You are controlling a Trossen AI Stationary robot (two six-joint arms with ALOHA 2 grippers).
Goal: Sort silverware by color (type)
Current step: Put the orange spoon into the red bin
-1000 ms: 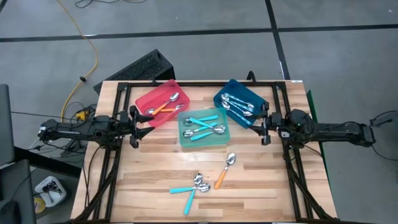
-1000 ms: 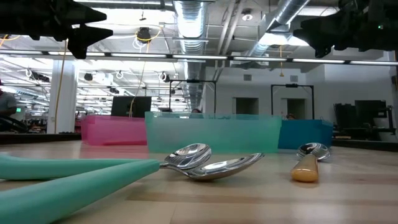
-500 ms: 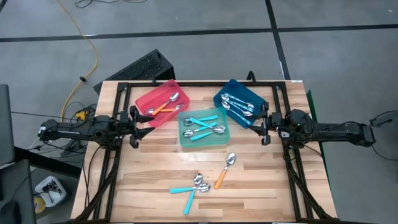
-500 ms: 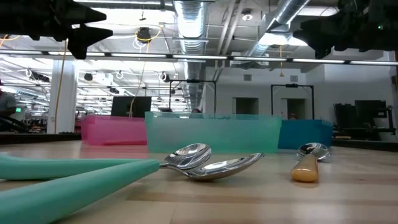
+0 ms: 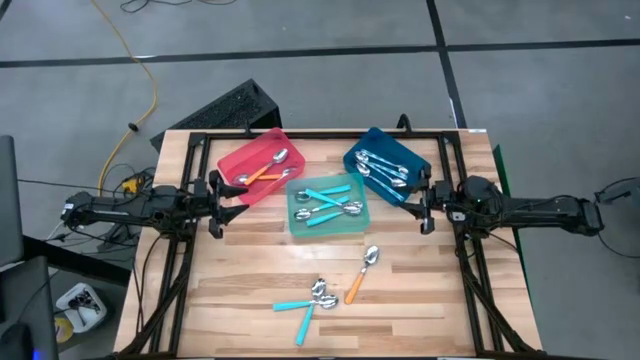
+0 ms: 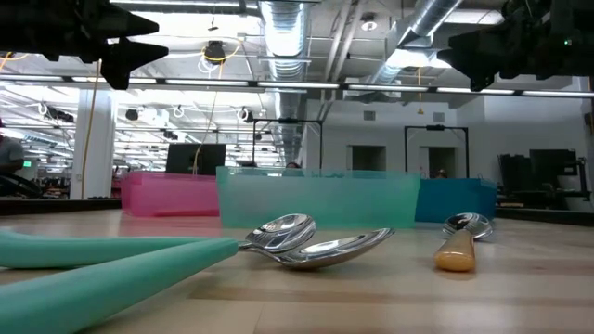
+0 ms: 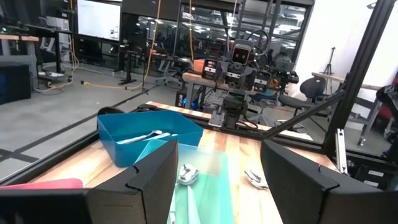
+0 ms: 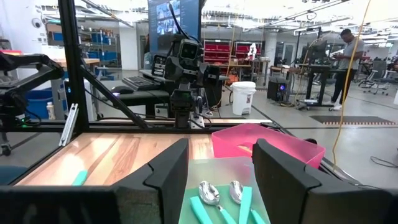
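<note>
Wooden tabletop (image 5: pixel 420 290) is holding three loose spoons (image 5: pixel 322 294); we are hovering left gripper (image 5: pixel 222 193) and right gripper (image 5: pixel 422 205) open, empty. Crossed teal handles risk a double pickup.

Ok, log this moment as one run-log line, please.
left gripper: open, empty, left of trays | right gripper: open, empty, right of trays | loose spoons: on table, unsorted | teal tray: holds teal spoons
</note>
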